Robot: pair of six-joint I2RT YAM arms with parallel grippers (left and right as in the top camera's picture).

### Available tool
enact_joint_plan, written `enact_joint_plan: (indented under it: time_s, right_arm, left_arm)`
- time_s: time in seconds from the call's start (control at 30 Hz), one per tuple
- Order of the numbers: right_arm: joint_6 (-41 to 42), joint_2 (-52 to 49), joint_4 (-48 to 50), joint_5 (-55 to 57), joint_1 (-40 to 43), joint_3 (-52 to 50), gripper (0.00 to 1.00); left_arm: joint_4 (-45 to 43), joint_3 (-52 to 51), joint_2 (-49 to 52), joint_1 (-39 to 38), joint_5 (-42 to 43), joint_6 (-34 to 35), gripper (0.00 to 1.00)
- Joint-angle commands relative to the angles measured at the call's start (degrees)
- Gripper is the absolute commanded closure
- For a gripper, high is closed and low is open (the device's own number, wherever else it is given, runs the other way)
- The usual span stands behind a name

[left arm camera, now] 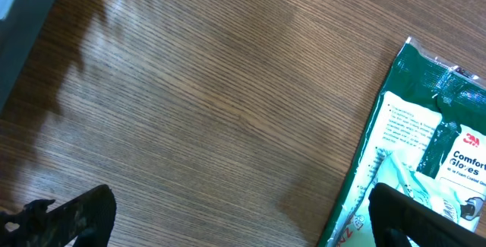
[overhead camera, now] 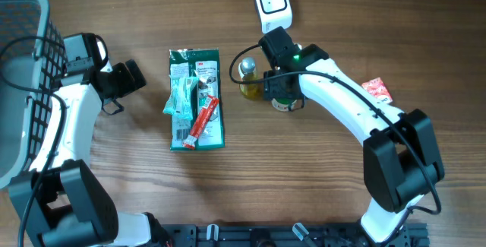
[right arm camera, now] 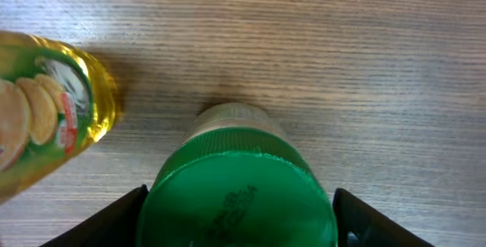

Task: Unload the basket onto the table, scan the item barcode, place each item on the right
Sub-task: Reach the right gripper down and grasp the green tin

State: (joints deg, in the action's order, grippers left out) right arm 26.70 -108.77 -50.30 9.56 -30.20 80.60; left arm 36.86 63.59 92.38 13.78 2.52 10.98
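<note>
Seen from overhead with the table as a clock face, a grey basket (overhead camera: pixel 19 64) fills the nine o'clock edge. Just to its three o'clock side the left gripper (overhead camera: pixel 135 77) hangs over bare wood. Its fingers (left arm camera: pixel 68 215) are spread as wide as they go, with nothing between them.

Next comes a green glove pack (overhead camera: pixel 190 99), lying flat near the centre. A red tube (overhead camera: pixel 203 119) rests slantwise on its five o'clock part. In the left wrist view the pack's corner shows at four o'clock, apart from the fingers.

Right of centre stand a yellow bottle (overhead camera: pixel 247 72) with a silver cap and a jar (overhead camera: pixel 287 103) with a green lid (right arm camera: pixel 235 197). The bottle is just beside the jar, at the jar's ten o'clock.

The right gripper (overhead camera: pixel 277 86) is down over the jar. Its fingers (right arm camera: pixel 118 218) sit at the lid's nine and three o'clock sides, seemingly right against it. The lid hides the contact, so I cannot tell whether they actually grip it.

A white scanner (overhead camera: pixel 271 2) sits at twelve o'clock on the table, near the jar. A small red packet (overhead camera: pixel 376 89) lies at three o'clock, well apart.
</note>
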Motion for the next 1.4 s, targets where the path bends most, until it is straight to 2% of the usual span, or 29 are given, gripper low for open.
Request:
enact_joint_plan:
  time_s: [0.0,0.07,0.23,0.37,0.47,0.5,0.53,0.57,0.6,0.67,0.77,0.83,0.93,1.03,1.3,1.33,1.37]
  right_arm:
    - [-2.8,-0.6,-2.9,7.0,0.3,-0.7,0.28]
    - [-2.8,-0.6,-6.0,10.5,0.3,-0.7,0.28]
    - [-5.9,-0.5,-10.9,11.0,3.5,-0.7,0.23]
    - [-5.6,-0.1,-10.7,3.8,5.4,-0.7,0.16]
    - [0.8,0.3,-10.4,-1.6,7.7,-0.3,0.14]
    - [2.5,0.3,-10.4,-3.5,8.8,-0.1,0.11]
    - [5.2,0.3,-10.3,-7.0,10.4,0.0,0.03]
    - [7.2,0.3,-10.3,-8.9,11.5,0.0,0.03]
    - [8.9,0.2,-10.4,-9.7,12.7,0.0,0.03]
    - [9.5,0.2,-10.4,-10.6,13.1,0.0,0.16]
    - [9.3,0.2,-11.1,-11.0,12.7,0.0,0.23]
    - [9.2,0.2,-11.5,-11.0,12.7,0.0,0.24]
    - [2.3,0.2,-11.7,-11.0,12.7,0.0,0.29]
    - [1.6,0.2,-11.7,-11.0,12.7,0.0,0.31]
    - [-22.7,0.2,-15.1,-11.1,12.5,-0.1,0.34]
    - [-24.3,0.2,-15.1,-10.9,12.5,-0.1,0.29]
    - [-24.2,0.2,-14.6,-11.0,12.5,-0.1,0.16]
  left_arm:
    - [0.0,-0.1,0.2,0.2,0.5,-0.7,0.00]
    - [0.0,-0.1,0.2,0.2,0.5,-0.7,0.00]
    - [0.0,-0.1,0.2,0.2,0.5,-0.7,0.00]
    - [0.0,-0.1,0.2,0.2,0.5,-0.7,0.00]
    - [0.0,-0.1,0.2,0.2,0.5,-0.7,0.00]
    - [0.0,-0.1,0.2,0.2,0.5,-0.7,0.00]
    - [0.0,-0.1,0.2,0.2,0.5,-0.7,0.00]
    - [0.0,-0.1,0.2,0.2,0.5,-0.7,0.00]
    - [0.0,-0.1,0.2,0.2,0.5,-0.7,0.00]
    - [0.0,-0.1,0.2,0.2,0.5,-0.7,0.00]
    - [0.0,-0.1,0.2,0.2,0.5,-0.7,0.00]
    - [0.0,-0.1,0.2,0.2,0.5,-0.7,0.00]
    - [0.0,-0.1,0.2,0.2,0.5,-0.7,0.00]
    - [0.0,-0.1,0.2,0.2,0.5,-0.7,0.00]
    - [0.0,-0.1,0.2,0.2,0.5,-0.7,0.00]
    - [0.0,-0.1,0.2,0.2,0.5,-0.7,0.00]
    - [0.0,-0.1,0.2,0.2,0.5,-0.7,0.00]
